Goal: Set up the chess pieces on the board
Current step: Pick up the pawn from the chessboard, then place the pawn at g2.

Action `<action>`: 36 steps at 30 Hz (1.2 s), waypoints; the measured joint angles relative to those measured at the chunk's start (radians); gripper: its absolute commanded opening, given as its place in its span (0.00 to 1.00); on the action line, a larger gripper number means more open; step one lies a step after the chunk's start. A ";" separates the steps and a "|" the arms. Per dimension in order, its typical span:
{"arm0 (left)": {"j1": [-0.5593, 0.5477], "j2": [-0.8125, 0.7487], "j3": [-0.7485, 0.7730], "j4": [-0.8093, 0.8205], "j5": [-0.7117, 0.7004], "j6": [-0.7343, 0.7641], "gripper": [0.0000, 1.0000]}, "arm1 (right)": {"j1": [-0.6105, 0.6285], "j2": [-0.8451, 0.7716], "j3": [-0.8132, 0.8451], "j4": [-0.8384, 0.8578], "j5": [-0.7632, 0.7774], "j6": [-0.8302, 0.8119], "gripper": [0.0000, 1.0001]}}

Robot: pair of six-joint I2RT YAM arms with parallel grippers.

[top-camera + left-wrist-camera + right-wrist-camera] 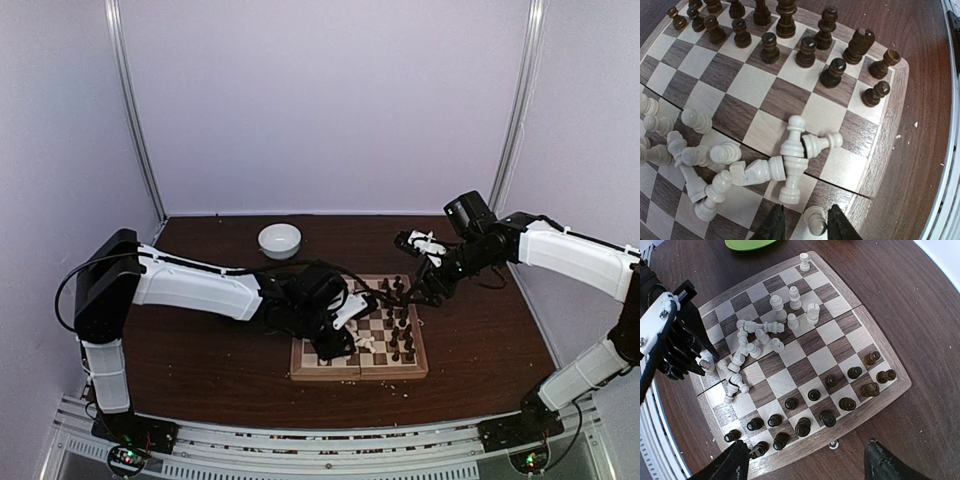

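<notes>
The board [358, 371] lies between the arms. Dark chess pieces [770, 47] stand in two rows along its right side [815, 395]. Several white pieces [755, 170] lie toppled in a heap on the left half [747, 347], and a few white ones [795, 297] stand upright. My left gripper [807, 226] is low over the board's near edge [338, 342]. A white pawn [815, 219] stands between its fingers, against the right finger [841, 226] with a gap to the left one. My right gripper [807, 465] hangs wide open and empty above the dark side [408, 292].
A white bowl [279, 239] sits on the table behind the board. A green plate [747, 244] shows at the far edge of the right wrist view. A small metal bit [833, 444] and pale crumbs [915, 124] lie on the brown table beside the board.
</notes>
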 measured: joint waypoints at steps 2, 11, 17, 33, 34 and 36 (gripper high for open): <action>0.000 0.005 0.005 -0.008 0.000 0.003 0.23 | 0.000 0.000 0.000 0.000 0.000 0.000 0.79; 0.000 0.005 0.011 -0.021 0.000 0.018 0.08 | 0.000 0.005 0.000 0.000 0.001 0.000 0.79; 0.000 -0.002 0.006 -0.021 -0.014 0.027 0.05 | 0.000 0.017 0.000 0.000 0.002 0.000 0.79; 0.027 -0.093 -0.090 -0.045 -0.086 0.032 0.05 | 0.000 0.028 0.000 -0.001 0.002 0.000 0.79; 0.027 -0.093 -0.092 -0.047 -0.093 0.032 0.05 | 0.000 0.029 0.000 -0.001 0.002 0.000 0.79; 0.027 -0.093 -0.095 -0.049 -0.100 0.032 0.06 | 0.000 0.029 0.000 -0.001 0.002 0.000 0.79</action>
